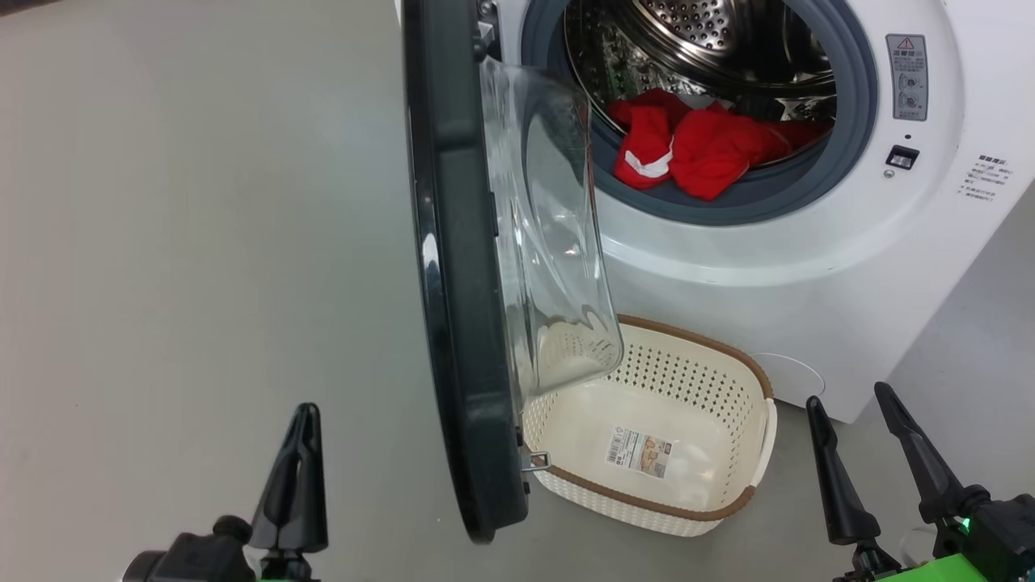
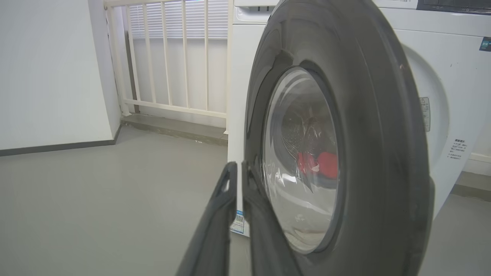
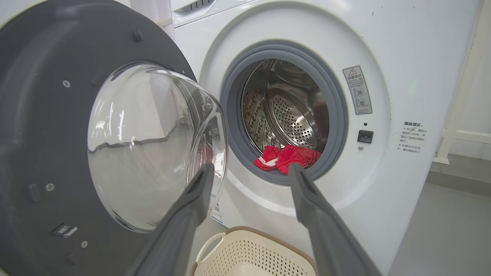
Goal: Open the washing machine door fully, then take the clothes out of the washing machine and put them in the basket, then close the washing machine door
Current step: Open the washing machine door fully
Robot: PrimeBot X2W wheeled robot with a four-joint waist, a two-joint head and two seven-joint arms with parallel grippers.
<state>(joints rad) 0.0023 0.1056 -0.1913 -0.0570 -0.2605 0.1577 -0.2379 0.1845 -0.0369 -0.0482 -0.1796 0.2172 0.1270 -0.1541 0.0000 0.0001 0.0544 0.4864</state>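
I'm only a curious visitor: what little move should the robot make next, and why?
Probably nudge the washing machine door wider open. It stands edge-on in the head view, its glass bowl hanging over the basket, while the clothes lie in the drum. The shut left pincer sits beside it.

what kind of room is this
Likely a laundry area: a white front-loading washing machine, red clothes lying inside it, and a perforated basket standing in front of it.

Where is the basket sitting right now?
Head view, centre-right: the basket sits on the floor before the washing machine, below the drum opening, with the glass bowl of the open washing machine door overhanging its left end.
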